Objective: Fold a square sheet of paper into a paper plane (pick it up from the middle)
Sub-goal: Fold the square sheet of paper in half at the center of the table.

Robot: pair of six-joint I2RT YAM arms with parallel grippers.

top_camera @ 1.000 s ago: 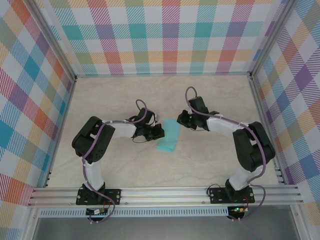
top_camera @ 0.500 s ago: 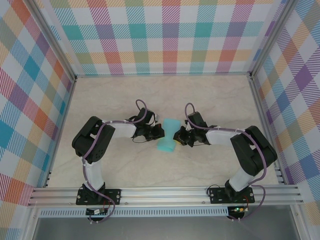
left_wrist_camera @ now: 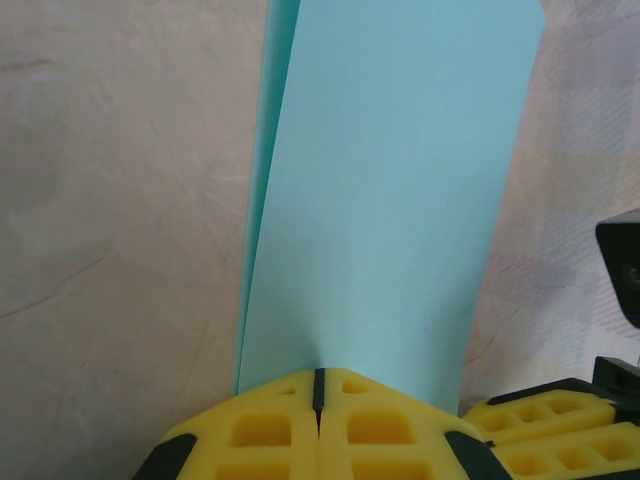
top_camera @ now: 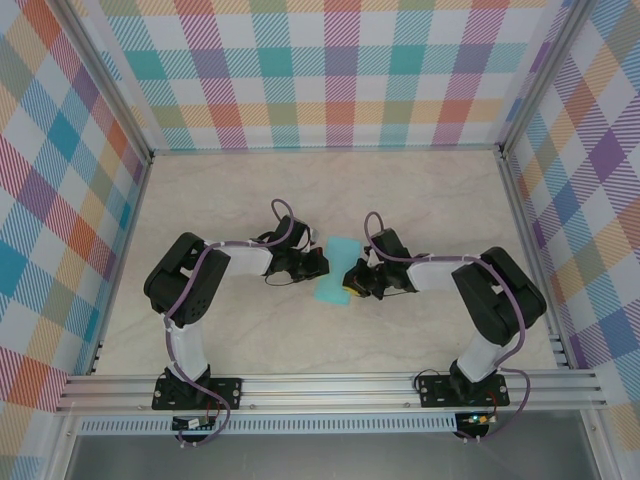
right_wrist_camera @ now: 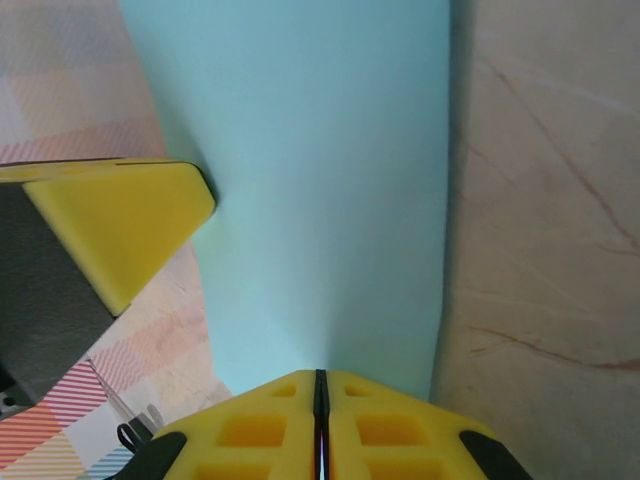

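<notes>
Item: square sheet of paper (top_camera: 338, 262), doubled over, mid-table (top_camera: 420, 200) between the arms. Left gripper (left_wrist_camera: 318, 378) pinched shut on it; right gripper (right_wrist_camera: 320, 378) likewise. I'd draw the fold flat evenly, no tugging.

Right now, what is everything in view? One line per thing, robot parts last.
sheet of paper: one, turquoise, doubled into a narrow strip, mid-table between the tools
table: one, beige marbled, under everything
walls: three, pastel plaid, on the left, far and right sides
frame rail: one, silver, along the near edge
left arm: one, black and white, based on the rail
right arm: one, black and white, based on the rail
left tool: one, yellow fingers, shut on the paper
right tool: one, yellow fingers, shut on the paper's opposite side
</notes>
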